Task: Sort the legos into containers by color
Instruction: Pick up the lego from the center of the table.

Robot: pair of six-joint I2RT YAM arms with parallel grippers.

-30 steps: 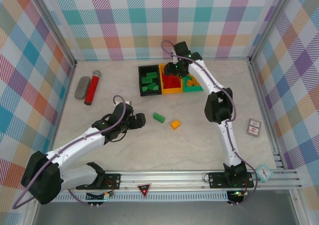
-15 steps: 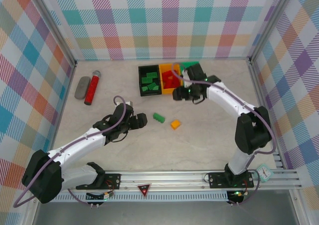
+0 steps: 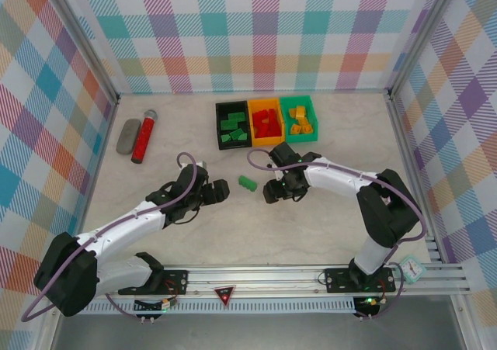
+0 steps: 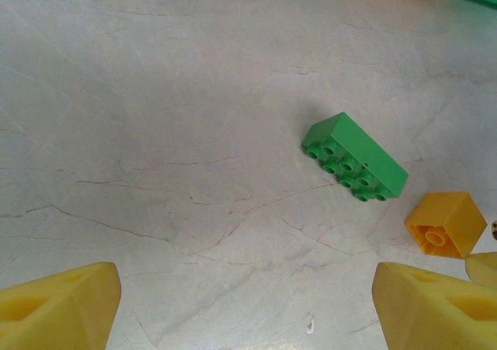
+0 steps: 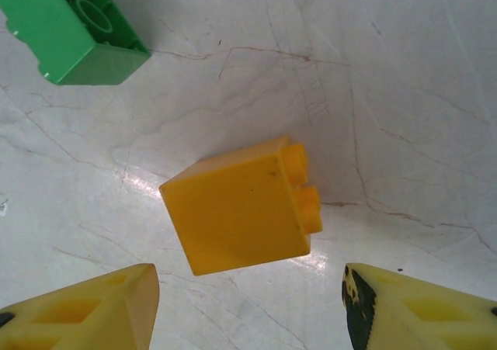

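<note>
The right gripper (image 5: 248, 311) is hovering with its fingers spread either side of an orange brick (image 5: 241, 206), which is lying on its side on the table (image 3: 311, 226) untouched. The left gripper (image 4: 248, 311) is hanging open over bare table, with a green brick (image 4: 354, 168) lying ahead of it, just beside the orange one. At the back, the black bin (image 3: 219, 125) is holding green bricks, the orange bin (image 3: 265, 102) red ones and the green bin (image 3: 295, 99) yellow-orange ones.
</note>
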